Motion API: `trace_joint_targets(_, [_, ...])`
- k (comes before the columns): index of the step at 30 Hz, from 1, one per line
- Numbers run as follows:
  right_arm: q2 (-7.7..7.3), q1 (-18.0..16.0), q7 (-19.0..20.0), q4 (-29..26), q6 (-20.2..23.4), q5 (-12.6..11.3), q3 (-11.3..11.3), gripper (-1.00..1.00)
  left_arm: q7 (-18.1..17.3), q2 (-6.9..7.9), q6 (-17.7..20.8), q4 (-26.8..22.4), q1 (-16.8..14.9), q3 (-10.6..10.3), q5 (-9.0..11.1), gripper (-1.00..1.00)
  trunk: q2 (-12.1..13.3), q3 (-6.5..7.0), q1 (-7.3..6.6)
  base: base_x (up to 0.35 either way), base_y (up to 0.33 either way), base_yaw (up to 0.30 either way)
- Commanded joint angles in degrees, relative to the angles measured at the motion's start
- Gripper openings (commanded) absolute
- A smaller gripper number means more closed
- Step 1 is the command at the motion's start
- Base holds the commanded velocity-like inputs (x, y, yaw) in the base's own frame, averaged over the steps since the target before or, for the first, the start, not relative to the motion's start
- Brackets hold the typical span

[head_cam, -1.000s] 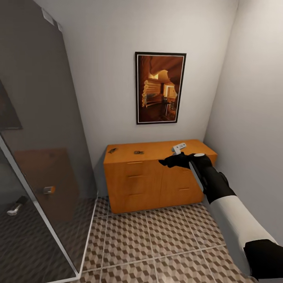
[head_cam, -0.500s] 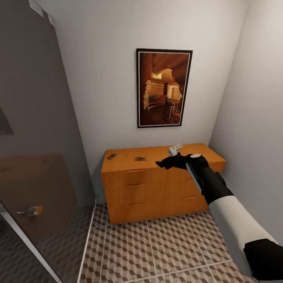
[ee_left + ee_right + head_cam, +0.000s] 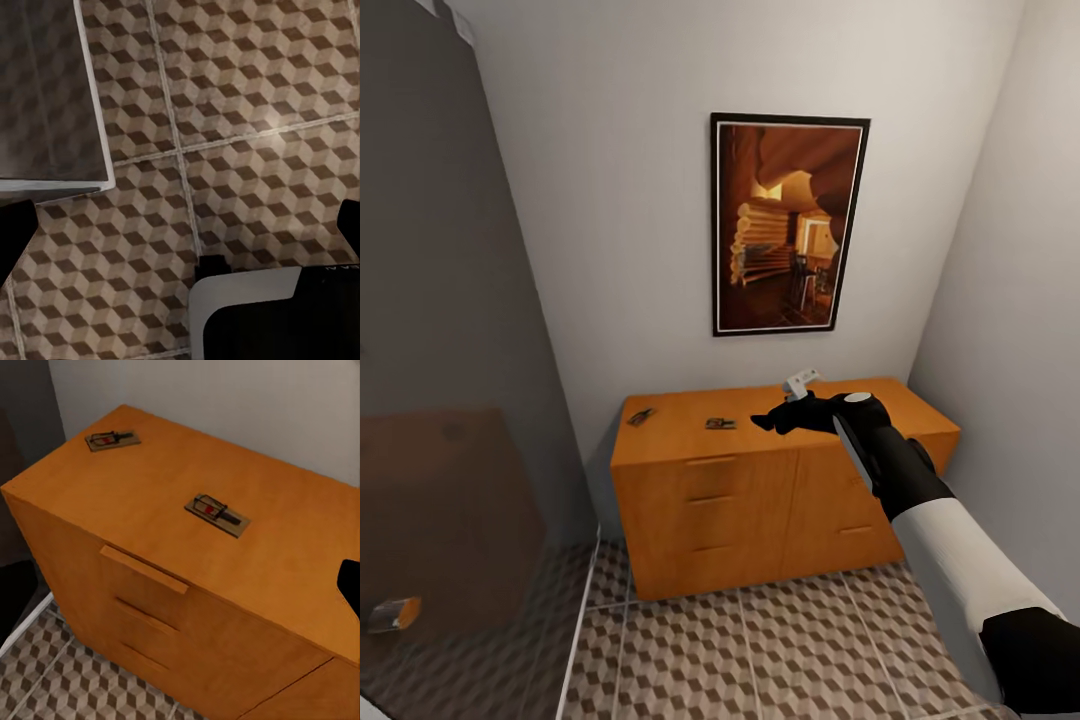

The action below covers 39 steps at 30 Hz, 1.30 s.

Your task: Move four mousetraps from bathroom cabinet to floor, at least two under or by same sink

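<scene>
The orange-brown cabinet stands against the far wall under a framed picture. Two mousetraps lie on its top: one near the left end, the other toward the middle. My right gripper hovers open above the cabinet top, just right of the middle trap, with nothing between its fingers. My left gripper hangs open over the cube-patterned bathroom floor. The sink is out of view.
A small white object shows above the cabinet top at my right gripper. A dark glass shower wall with a white base frame closes the left side. A plain wall bounds the right.
The whole view has shifted: the camera moved nearer and turned, so the cabinet looks larger and lower. My right arm keeps its pose, gripper now closer to the middle mousetrap.
</scene>
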Motion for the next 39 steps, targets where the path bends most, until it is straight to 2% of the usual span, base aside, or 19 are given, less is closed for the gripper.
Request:
trace_joint_targets(1, [0.00, 0.0, 0.0, 0.0, 0.0, 0.0, 0.0, 1.00, 0.0, 0.00, 0.0, 0.0, 0.0, 0.0, 0.0, 1.00, 0.0, 0.00, 0.00, 0.332, 0.002, 0.000])
trace_joint_targets(8, [0.01, 0.0, 0.5, 0.1, 0.0, 0.0, 0.1, 1.00, 0.0, -0.01, 0.1, 0.0, 0.0, 0.0, 0.0, 1.00, 0.0, 0.00, 0.00, 0.332, 0.001, 0.000])
trace_joint_targets(16, [-0.06, 0.0, 4.9, 0.5, 0.0, 0.0, 0.3, 1.00, 0.0, -0.01, 0.1, 0.0, 0.0, 0.0, 0.0, 1.00, 0.0, 0.00, 0.00, 0.332, 0.000, 0.000])
trace_joint_targets(25, [-0.11, 0.0, 6.4, 2.7, -1.2, 0.0, 0.8, 1.00, 0.0, 0.02, 0.0, 0.0, 0.0, 0.0, 0.0, 1.00, 0.0, 0.00, 0.00, 0.303, 0.000, 0.000])
trace_joint_targets(30, [-0.22, 0.0, 10.4, 4.5, -2.8, 0.0, 2.4, 1.00, 0.0, 0.01, 0.0, 0.0, 0.0, 0.0, 0.0, 1.00, 0.0, 0.00, 0.00, 0.075, 0.000, 0.000])
trace_joint_targets(34, [-0.99, 0.0, 14.5, 5.2, -3.7, 0.1, 3.8, 1.00, 0.0, -0.01, 0.0, 0.0, 0.0, 0.0, 0.0, 1.00, 0.0, 0.00, 0.00, 0.018, 0.000, 0.000])
trace_joint_targets(39, [-1.78, 0.0, 17.6, 5.5, -5.6, 0.2, 5.0, 1.00, 0.0, 0.03, 0.0, 0.0, 0.0, 0.0, 0.0, 1.00, 0.0, 0.00, 0.00, 0.005, 0.000, 0.000])
